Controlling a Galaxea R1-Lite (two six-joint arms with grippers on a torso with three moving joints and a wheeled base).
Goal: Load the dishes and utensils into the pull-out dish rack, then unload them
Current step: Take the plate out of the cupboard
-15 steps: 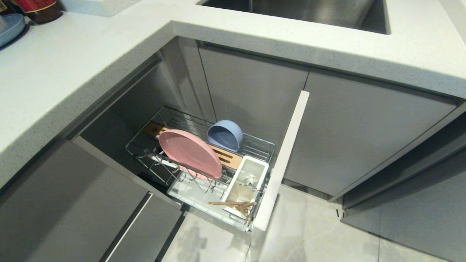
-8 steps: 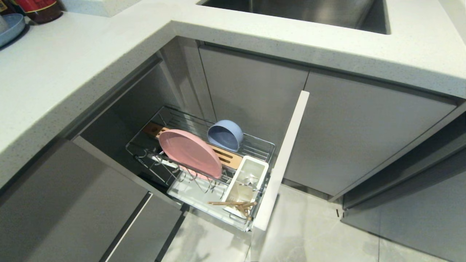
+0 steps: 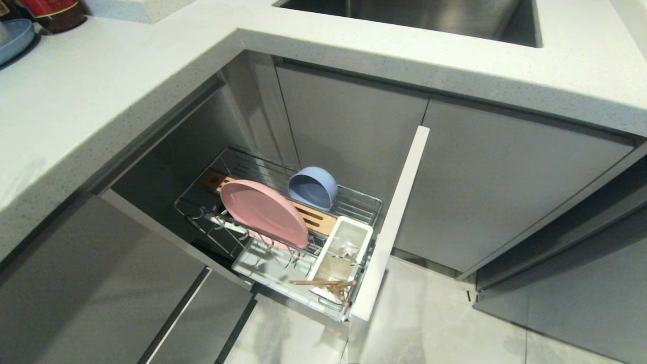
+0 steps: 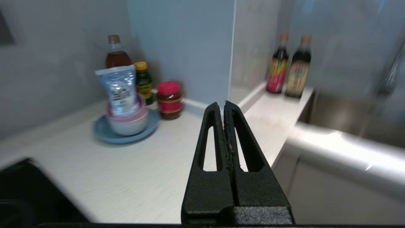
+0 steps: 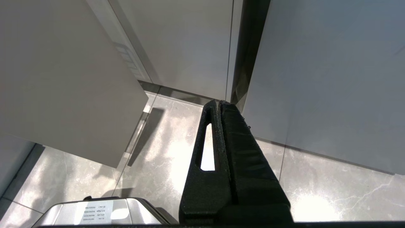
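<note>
Nothing among the dishes has shifted since the earlier frames; only a faint shadow has crept over the counter's left edge. With the rack [image 3: 283, 227] as landmark, pulled out below the counter [image 3: 101, 91]: the pink plate [image 3: 264, 211] stands on edge at its left, the blue bowl [image 3: 313, 188] lies tipped behind it, and the chopsticks [image 3: 323, 284] and spoon [image 3: 349, 249] sit in the white box at its right, chopsticks lying crosswise.

Loading looks finished, so unloading should come next. The left gripper [image 4: 224, 104], fingers pressed shut and empty, faces the counter's far bottles, so the rack lies below it and out of its camera's sight. The right gripper [image 5: 218, 103], also closed and empty, points at the floor beside the cabinets. Which arm is nearer I cannot tell. No label is readable.
</note>
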